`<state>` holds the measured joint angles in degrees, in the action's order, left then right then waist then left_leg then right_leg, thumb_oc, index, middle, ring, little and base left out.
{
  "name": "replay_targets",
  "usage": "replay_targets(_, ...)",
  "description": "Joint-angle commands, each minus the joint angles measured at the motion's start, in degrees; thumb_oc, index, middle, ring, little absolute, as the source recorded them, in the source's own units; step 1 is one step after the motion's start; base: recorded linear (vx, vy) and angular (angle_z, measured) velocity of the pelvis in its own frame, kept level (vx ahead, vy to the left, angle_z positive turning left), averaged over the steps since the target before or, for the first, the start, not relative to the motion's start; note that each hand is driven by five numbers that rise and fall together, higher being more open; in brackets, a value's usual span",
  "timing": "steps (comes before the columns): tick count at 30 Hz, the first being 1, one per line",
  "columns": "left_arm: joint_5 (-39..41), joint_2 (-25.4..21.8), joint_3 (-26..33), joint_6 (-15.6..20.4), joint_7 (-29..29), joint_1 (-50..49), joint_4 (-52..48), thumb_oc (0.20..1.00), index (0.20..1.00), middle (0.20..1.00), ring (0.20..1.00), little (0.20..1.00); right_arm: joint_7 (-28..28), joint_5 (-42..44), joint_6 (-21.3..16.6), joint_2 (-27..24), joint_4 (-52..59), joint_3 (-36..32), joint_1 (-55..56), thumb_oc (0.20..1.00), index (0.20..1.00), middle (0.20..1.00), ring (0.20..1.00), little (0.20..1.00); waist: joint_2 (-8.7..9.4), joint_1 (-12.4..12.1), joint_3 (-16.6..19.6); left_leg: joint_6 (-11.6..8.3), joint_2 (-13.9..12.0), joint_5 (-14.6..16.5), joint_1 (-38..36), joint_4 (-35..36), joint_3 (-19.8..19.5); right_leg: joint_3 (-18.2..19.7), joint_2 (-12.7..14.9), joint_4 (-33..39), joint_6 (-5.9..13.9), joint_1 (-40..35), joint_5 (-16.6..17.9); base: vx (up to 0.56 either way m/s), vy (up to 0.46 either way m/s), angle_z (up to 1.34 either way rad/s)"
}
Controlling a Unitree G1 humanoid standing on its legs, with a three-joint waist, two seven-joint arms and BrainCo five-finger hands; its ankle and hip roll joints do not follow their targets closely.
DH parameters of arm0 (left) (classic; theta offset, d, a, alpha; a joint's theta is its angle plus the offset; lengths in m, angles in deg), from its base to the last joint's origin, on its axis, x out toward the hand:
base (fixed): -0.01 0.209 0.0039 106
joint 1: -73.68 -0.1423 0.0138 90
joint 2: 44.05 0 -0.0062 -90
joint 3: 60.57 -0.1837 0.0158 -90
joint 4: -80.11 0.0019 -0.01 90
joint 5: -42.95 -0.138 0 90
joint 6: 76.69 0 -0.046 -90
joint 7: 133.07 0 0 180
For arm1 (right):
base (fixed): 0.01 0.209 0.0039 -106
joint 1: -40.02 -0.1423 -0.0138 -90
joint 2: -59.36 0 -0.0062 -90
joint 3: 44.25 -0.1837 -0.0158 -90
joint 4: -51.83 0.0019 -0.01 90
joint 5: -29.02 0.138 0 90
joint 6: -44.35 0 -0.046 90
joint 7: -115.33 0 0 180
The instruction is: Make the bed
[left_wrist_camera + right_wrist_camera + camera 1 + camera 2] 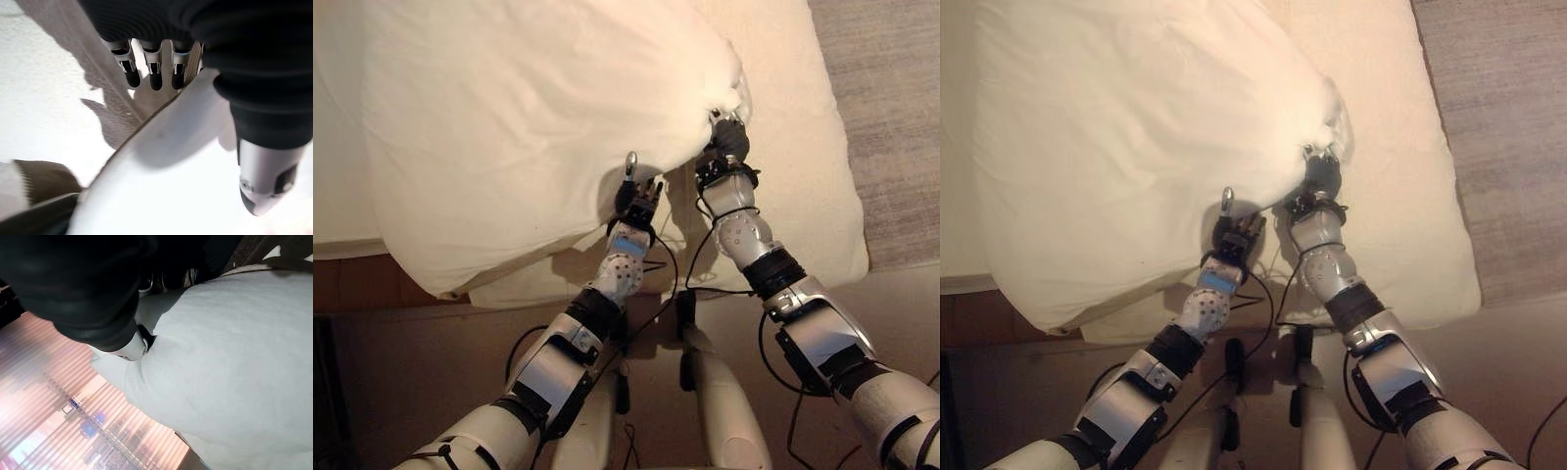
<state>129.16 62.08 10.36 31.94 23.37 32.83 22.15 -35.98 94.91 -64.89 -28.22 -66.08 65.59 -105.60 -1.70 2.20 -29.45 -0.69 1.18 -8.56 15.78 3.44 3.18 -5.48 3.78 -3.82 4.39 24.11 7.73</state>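
A big white pillow (pixel 538 127) hangs tilted over the cream bed (pixel 803 166), its lower corner reaching past the bed's near edge. My right hand (pixel 728 140) is shut on the pillow's bunched right corner; in the right wrist view its thumb (pixel 133 348) presses into the white cloth (pixel 234 362). My left hand (pixel 637 200) sits at the pillow's near edge, open, thumb pointing up. In the left wrist view the pillow's edge (pixel 171 161) runs between the fingers (pixel 155 76) and the straight thumb (pixel 266 188).
The bed's near right corner (pixel 857 257) is rounded. Grey carpet (pixel 901 108) lies to the right of the bed. A brown strip of bed frame (pixel 352 284) shows at the left under the mattress edge, with bare floor (pixel 411 382) in front.
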Motion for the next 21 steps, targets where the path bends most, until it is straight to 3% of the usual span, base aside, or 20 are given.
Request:
replay_targets(1,-4.5,-0.5,4.3,5.3,-0.5,5.0,4.0,1.0,1.0,1.0,1.0,1.0,-0.2,-3.1,-7.7,0.5,6.8,-7.0,1.3,0.2,0.2,0.2,0.2,0.2,2.94,-0.1,3.5,-1.06,2.0,4.1,0.3,-1.6,1.6,1.1,1.0,-2.8,3.57,0.0,-0.8,0.0,0.0,0.0)
replay_targets(2,-3.9,-0.9,6.7,7.3,-1.2,5.1,4.0,1.0,1.0,1.0,1.0,1.0,0.3,-3.1,-8.6,1.6,7.3,-7.8,2.9,0.2,0.2,0.2,0.2,0.2,3.09,-0.2,3.6,-0.95,1.8,4.0,-0.1,-1.0,1.6,1.1,0.8,-3.0,3.62,0.1,-0.9,0.0,0.0,0.0)
replay_targets(8,-4.1,-2.6,13.3,10.8,-3.9,3.6,4.7,1.0,1.0,1.0,1.0,1.0,1.2,-3.1,-9.9,2.0,7.5,-9.9,7.2,0.2,0.2,0.2,0.2,0.2,3.12,-0.9,3.8,-0.91,1.5,3.8,-1.4,0.3,1.1,0.4,0.5,-3.5,3.38,0.0,-1.7,0.01,-0.006,0.0)
replay_targets(21,-8.8,-8.6,23.0,13.1,-8.9,-0.4,5.9,1.0,1.0,1.0,1.0,1.0,1.4,-4.2,-12.3,1.8,15.1,-12.6,16.5,0.2,0.2,0.2,0.2,0.2,4.41,-1.8,4.9,-0.83,1.2,4.2,-2.2,1.3,0.5,-0.5,0.5,-4.2,3.39,-0.2,-2.4,0.02,-0.001,0.0)
